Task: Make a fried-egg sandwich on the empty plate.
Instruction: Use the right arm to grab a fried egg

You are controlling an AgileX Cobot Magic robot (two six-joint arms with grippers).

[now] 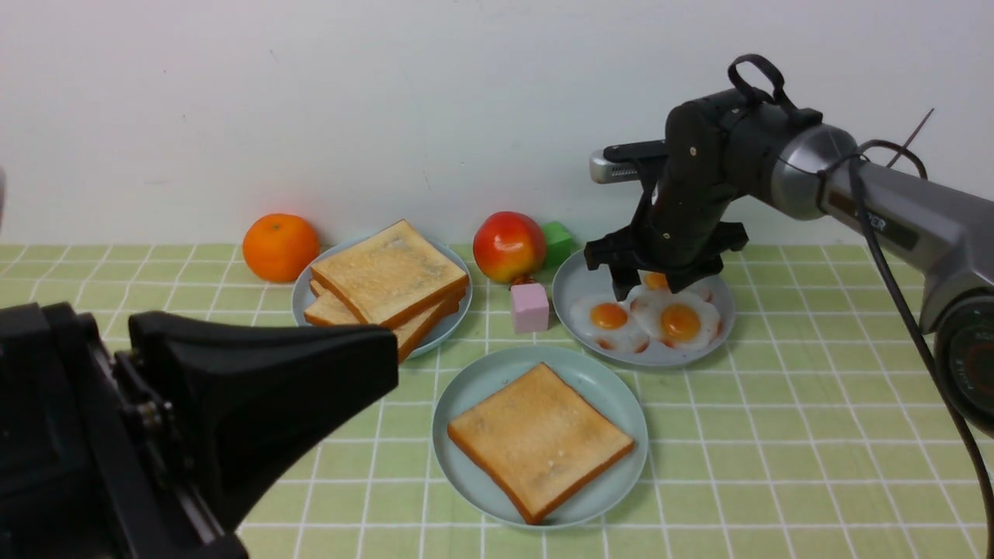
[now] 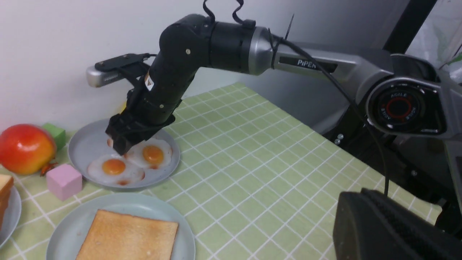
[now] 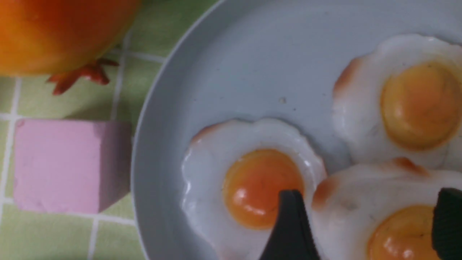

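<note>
The large light teal plate (image 1: 458, 404) sits front centre with one toast slice (image 1: 540, 439) flat on it. Behind it to the right, a smaller grey-blue plate (image 1: 575, 283) carries three fried eggs (image 1: 609, 317). My right gripper (image 1: 651, 289) hangs open just above those eggs. In the right wrist view its black fingertips (image 3: 288, 202) sit over two different eggs, and the gripper (image 3: 368, 202) holds nothing. My left gripper (image 1: 384, 349) is shut and empty, raised at the front left, away from the plates.
A stack of toast slices (image 1: 388, 272) lies on another grey-blue plate (image 1: 304, 299) at back left. An orange (image 1: 279, 247), a red-yellow fruit (image 1: 509, 246), a green block (image 1: 557, 241) and a pink block (image 1: 530, 307) stand along the back, near the wall.
</note>
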